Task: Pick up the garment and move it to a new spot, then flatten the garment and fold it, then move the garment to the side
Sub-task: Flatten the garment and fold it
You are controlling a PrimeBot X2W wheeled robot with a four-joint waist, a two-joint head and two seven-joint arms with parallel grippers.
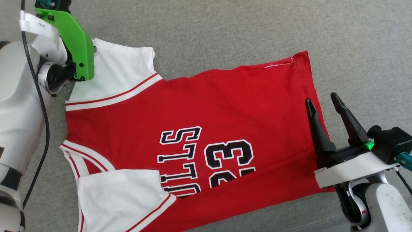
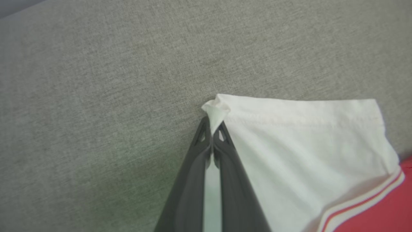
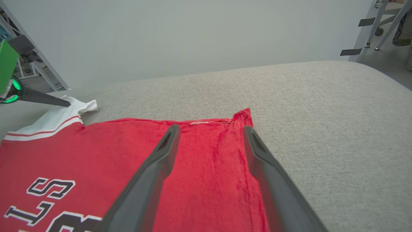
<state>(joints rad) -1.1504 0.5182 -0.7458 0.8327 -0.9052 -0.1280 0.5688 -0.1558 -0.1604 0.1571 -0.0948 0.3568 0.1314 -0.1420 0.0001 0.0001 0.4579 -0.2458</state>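
The garment (image 1: 193, 106) lies front up on the grey fabric surface: red, with white sleeves, striped trim and black lettering. Its collar points left and its hem right. My left gripper (image 2: 212, 127) is shut on the outer corner of the far white sleeve (image 2: 305, 145), which bunches at the fingertips. In the head view a green wrist housing (image 1: 77, 42) covers those fingers. My right gripper (image 1: 322, 99) stands open well above the hem (image 3: 231, 154), one finger over the red cloth and the other over the bare surface. The near sleeve (image 1: 119, 196) is folded onto the shirt front.
The grey fabric surface (image 1: 225, 29) stretches beyond and to the right of the shirt. In the right wrist view a pale wall (image 3: 193, 32) rises behind it, and metal frame legs (image 3: 370, 29) stand on the floor at the far right.
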